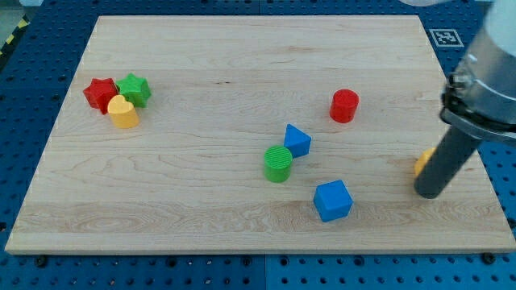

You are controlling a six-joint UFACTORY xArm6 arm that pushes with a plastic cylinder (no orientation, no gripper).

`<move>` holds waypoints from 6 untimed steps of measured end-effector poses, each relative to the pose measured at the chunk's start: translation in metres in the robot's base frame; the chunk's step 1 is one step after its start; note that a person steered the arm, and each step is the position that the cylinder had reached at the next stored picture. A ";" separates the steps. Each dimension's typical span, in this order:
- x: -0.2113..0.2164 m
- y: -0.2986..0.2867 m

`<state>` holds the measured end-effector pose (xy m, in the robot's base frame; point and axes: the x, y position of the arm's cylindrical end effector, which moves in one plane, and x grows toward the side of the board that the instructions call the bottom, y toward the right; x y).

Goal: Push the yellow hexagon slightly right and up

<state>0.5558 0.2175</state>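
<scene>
Yellow hexagon (422, 161) sat near board's (242, 64) right edge, mostly hidden behind rod. My tip (428, 194), bare rod, nothing gripped, rested just below it. Risk: off-centre contact could slide block off edge.

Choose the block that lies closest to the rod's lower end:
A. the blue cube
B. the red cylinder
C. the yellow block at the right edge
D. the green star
C: my tip rests right beside the yellow block, which the rod partly hides; the blue cube and red cylinder sit farther toward the view's left.
</scene>
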 end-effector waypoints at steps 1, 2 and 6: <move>0.005 0.026; 0.005 0.028; -0.022 0.023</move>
